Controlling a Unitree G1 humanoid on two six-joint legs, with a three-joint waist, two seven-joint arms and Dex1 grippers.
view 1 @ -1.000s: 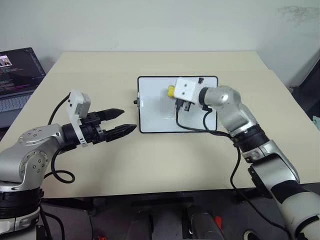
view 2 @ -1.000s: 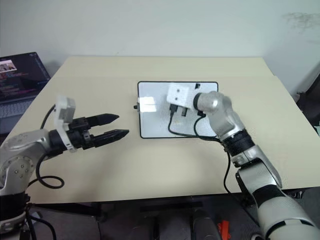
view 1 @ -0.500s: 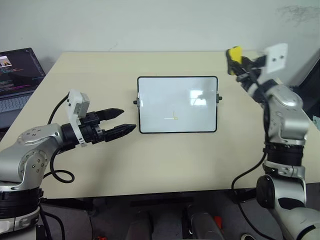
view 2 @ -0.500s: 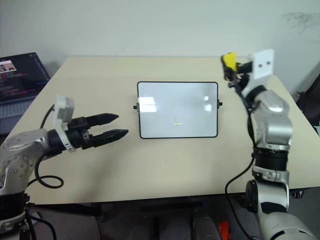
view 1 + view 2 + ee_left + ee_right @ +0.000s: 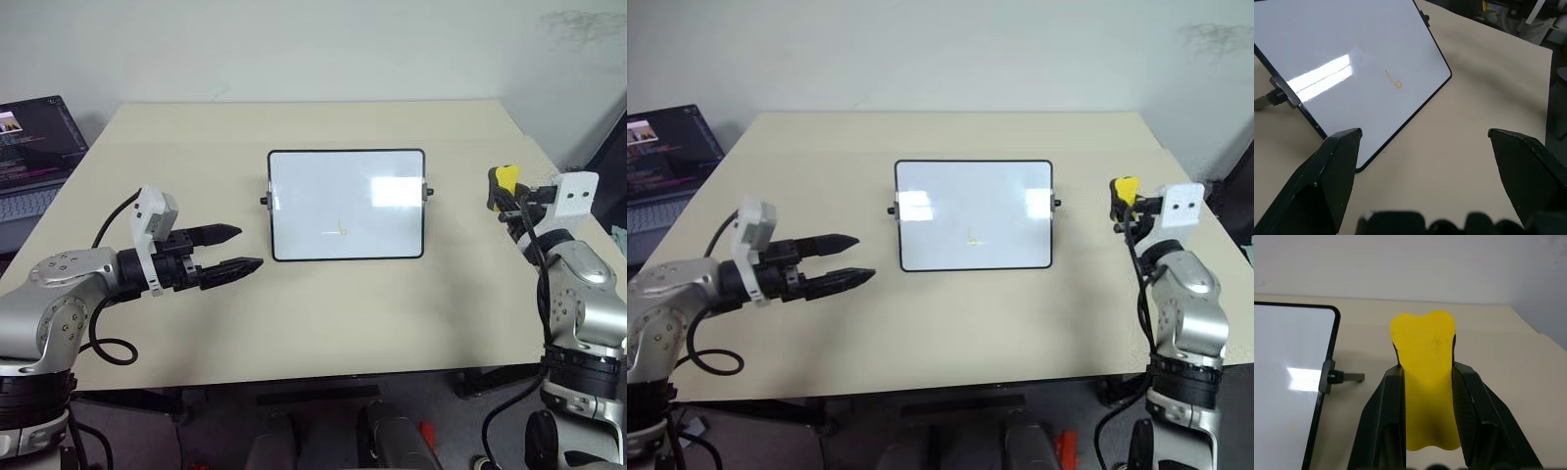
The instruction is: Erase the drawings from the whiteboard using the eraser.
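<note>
The whiteboard (image 5: 304, 191) lies at the middle of the beige table, black-framed, with small knobs on its short sides. Its drawings (image 5: 340, 231) are a small yellowish mark just below the board's centre, also clear in the left wrist view as drawings (image 5: 1395, 81). My right gripper (image 5: 504, 201) hangs to the right of the board, off its surface, shut on the yellow eraser (image 5: 1425, 362), which sticks out past the fingers (image 5: 1392, 401). To the left of the board, my left gripper (image 5: 247, 247) is open and holds nothing, pointing toward the board's left edge.
An open laptop (image 5: 29, 147) sits beyond the table's left edge. The table (image 5: 323, 313) has bare room in front of the board and on both sides. A wall runs behind its far edge.
My right gripper has swung off the board to the right, keeping the eraser. The small mark on the board, hidden by the arm before, now shows. The left gripper has stayed put.
</note>
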